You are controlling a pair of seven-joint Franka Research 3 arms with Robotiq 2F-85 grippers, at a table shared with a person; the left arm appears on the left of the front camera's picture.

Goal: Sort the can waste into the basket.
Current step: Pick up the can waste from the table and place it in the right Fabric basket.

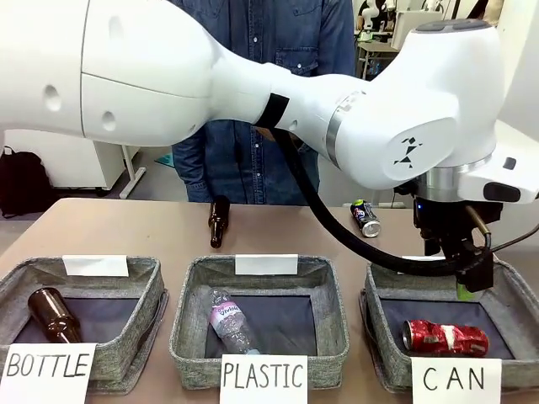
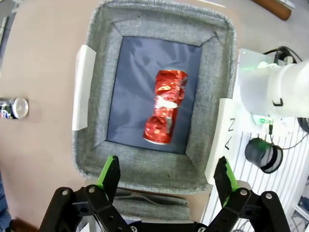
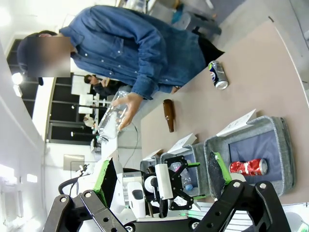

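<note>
**Red can in the CAN basket, blue can out on the worktop**

The red can (image 2: 165,107), shiny and crumpled at its waist, lies on its side on the dark base of the CAN basket (image 2: 104,72), a grey fabric rectangle with soft, thick walls. The left gripper (image 2: 167,164) hangs above the basket's wall, jaws spread wide with nothing between the green pads. The right gripper (image 3: 160,164) also stands wide open and empty.

The blue can (image 1: 365,218), smooth and undented, lies on its side on the tan worktop (image 1: 126,227), at 11 o'clock from the basket. A brown glass bottle (image 1: 219,220) lies farther along at 10 o'clock. The bulky white left arm (image 1: 253,93) crosses the front view and hides much of the person. In the right wrist view, the person's hand (image 3: 126,108) holds a clear plastic bottle (image 3: 111,121).
</note>
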